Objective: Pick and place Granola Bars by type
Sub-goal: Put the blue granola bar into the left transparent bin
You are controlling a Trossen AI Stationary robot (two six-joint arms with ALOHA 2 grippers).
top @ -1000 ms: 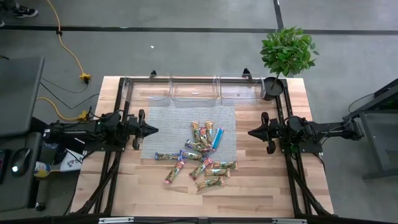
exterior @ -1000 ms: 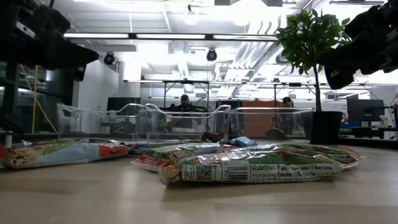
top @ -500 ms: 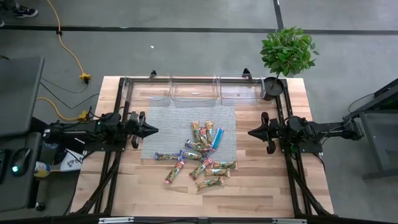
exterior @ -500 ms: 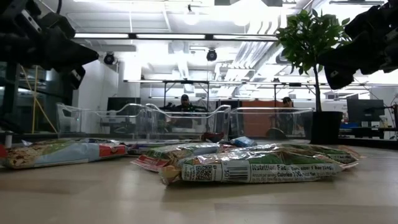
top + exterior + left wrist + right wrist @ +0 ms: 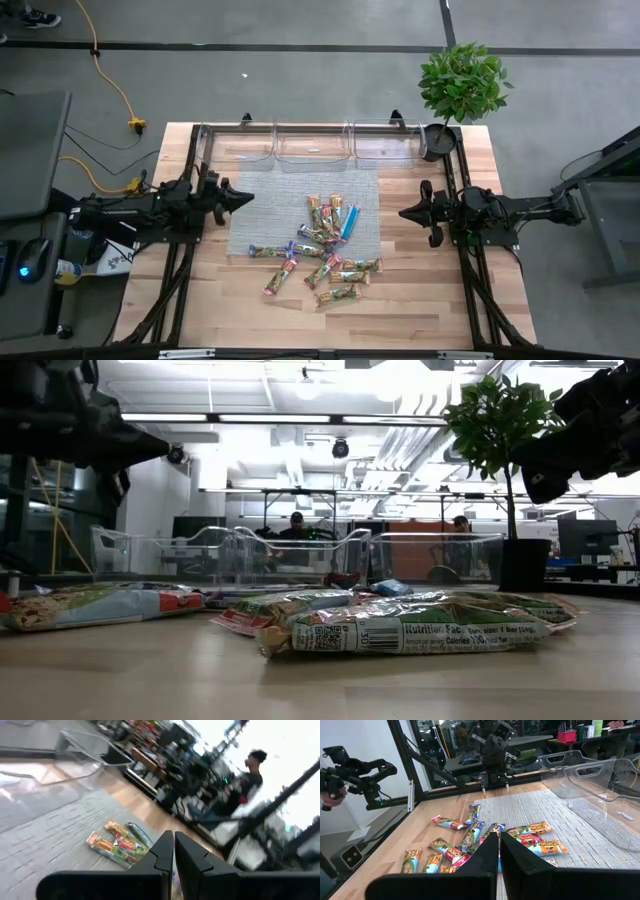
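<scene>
Dark left gripper [image 5: 240, 197] pinched closed on nothing at my mat's nine o'clock, right gripper [image 5: 404, 212] closed too, granola bars [image 5: 318, 247] untouched.

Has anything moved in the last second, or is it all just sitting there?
Only the left gripper moved: it swung a little toward the clear bins at the table's far edge, holding nothing. The right gripper is in the same place, and the granola bars lie untouched partly on the grey mat, partly on the bare wood.
</scene>
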